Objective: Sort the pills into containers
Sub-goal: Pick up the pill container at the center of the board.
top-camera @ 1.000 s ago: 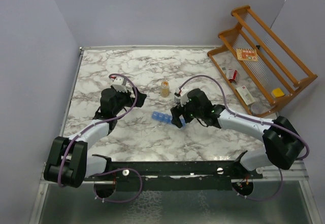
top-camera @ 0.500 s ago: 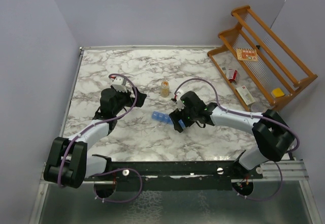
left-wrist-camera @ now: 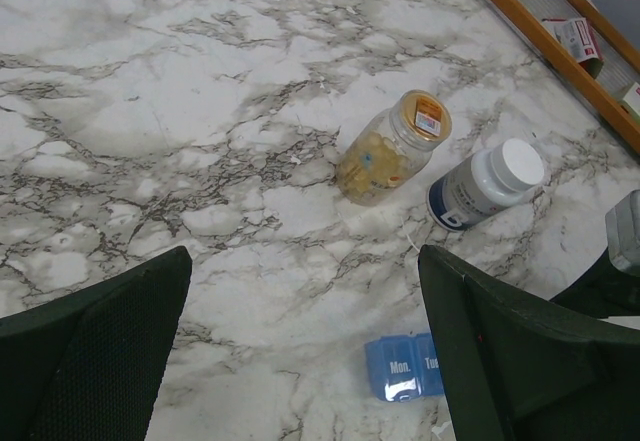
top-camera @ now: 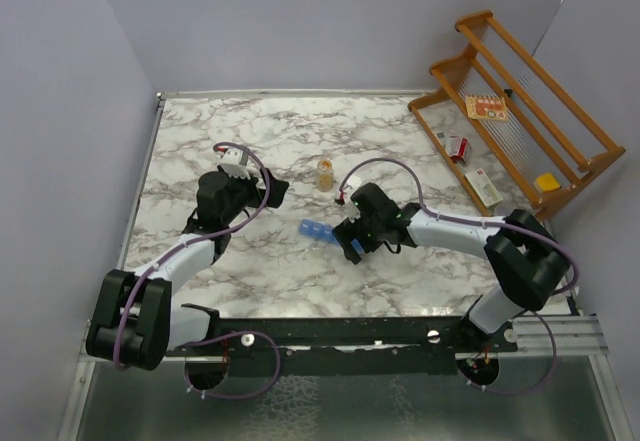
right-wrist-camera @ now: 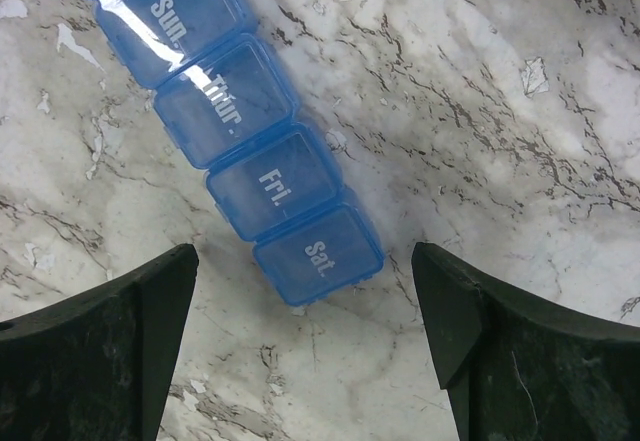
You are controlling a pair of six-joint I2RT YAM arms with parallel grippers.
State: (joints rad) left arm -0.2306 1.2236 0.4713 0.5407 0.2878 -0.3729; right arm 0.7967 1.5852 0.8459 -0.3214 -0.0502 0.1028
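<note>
The containers (top-camera: 318,231) are one blue strip of lidded day compartments lying on the marble table. In the right wrist view the containers (right-wrist-camera: 240,151) show closed lids marked Thur, Fri and Sat. My right gripper (right-wrist-camera: 303,253) hangs open just over the Sat end, with its fingers on either side of it and not touching. My left gripper (left-wrist-camera: 305,261) is open and empty above bare marble, and the Mon end of the containers (left-wrist-camera: 403,366) lies near its right finger. Yellowish pills fill a small amber bottle (left-wrist-camera: 392,148) standing upright. In the top view, the left gripper (top-camera: 275,193) and right gripper (top-camera: 350,239) flank the strip.
A dark bottle with a white cap (left-wrist-camera: 487,184) stands beside the amber bottle (top-camera: 325,173). A wooden rack (top-camera: 520,111) holding small boxes leans at the table's back right. Grey walls close in the table on the left, back and right.
My right gripper has lowered towards the near end of the blue strip, and its arm has stretched out. The left arm has barely moved.
</note>
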